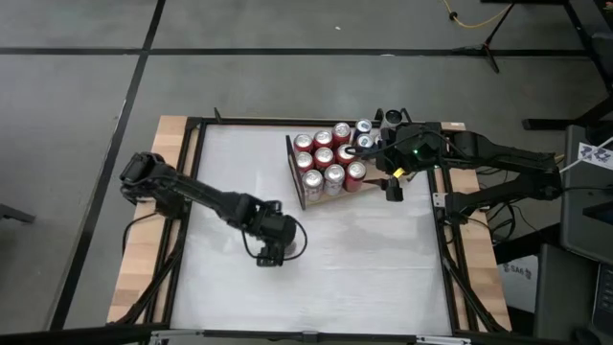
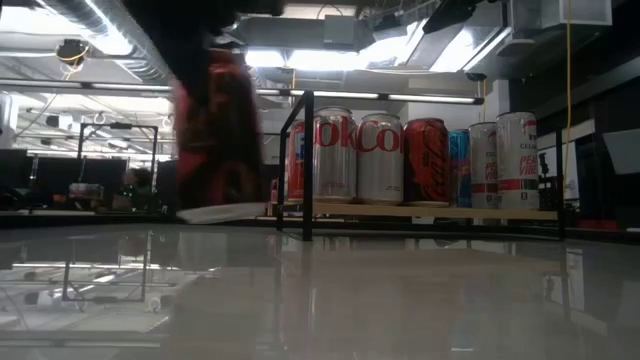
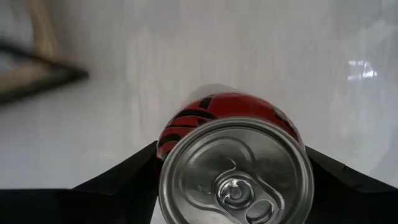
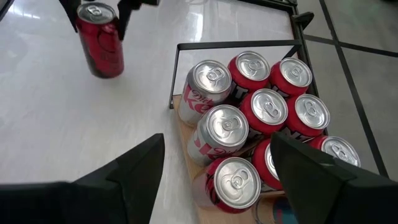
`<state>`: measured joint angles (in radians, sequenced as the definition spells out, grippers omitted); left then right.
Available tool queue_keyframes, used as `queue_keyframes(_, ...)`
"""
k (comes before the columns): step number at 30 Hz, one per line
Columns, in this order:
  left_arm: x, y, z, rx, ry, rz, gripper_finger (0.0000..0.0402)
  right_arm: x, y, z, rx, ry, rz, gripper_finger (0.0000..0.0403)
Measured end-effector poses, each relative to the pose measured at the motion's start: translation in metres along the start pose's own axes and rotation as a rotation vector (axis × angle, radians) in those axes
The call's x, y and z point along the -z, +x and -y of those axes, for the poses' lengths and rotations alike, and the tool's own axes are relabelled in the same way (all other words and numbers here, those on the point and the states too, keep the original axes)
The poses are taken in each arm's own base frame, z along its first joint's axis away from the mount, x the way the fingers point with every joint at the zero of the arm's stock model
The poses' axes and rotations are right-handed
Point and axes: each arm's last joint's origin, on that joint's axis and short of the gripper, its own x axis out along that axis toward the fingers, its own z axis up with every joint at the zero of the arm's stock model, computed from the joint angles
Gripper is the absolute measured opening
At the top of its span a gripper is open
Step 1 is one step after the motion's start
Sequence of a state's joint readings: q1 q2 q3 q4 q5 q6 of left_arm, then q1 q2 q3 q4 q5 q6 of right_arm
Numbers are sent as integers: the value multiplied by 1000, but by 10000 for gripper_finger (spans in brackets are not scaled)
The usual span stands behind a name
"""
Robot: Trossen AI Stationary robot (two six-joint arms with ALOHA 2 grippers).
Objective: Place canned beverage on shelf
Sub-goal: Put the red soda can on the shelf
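Currently, high: our left gripper (image 1: 271, 255) is clenching a red can (image 1: 272, 251) mid-table, well apart from the shelf (image 1: 308, 196) | low: can (image 2: 218, 130) held up clear of the table | left wrist: fingers (image 3: 124, 177) flanking it | right wrist: right gripper (image 4: 217, 165) is hovering spread over shelved cans (image 4: 252, 118).

In the high view you have the white table (image 1: 364, 259) filling the centre of the frame, with a pale wooden strip (image 1: 144, 230) down its left edge and a black frame rail (image 1: 194, 182) just inside that. Grey floor (image 1: 287, 86) lies around it, crossed by a dark line (image 1: 287, 51) near the top. A yellow cable (image 1: 465, 19) sits at the upper right. In the low view you see a ceiling duct (image 2: 100, 30) at upper left and light strips (image 2: 420, 98) across the middle.
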<state>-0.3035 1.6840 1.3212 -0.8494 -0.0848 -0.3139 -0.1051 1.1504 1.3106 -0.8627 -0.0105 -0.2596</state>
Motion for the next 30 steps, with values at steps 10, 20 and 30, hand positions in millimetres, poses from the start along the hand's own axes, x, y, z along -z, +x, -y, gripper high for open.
queue_keyframes(10,-4,8,-26,55,323,-7,284,0,0,0,-1,1,0,282)
queue_keyframes(20,5,16,-27,78,505,-43,287,0,0,0,-1,1,0,282)
queue_keyframes(30,4,15,-27,65,497,-38,326,0,0,0,-1,1,0,282)
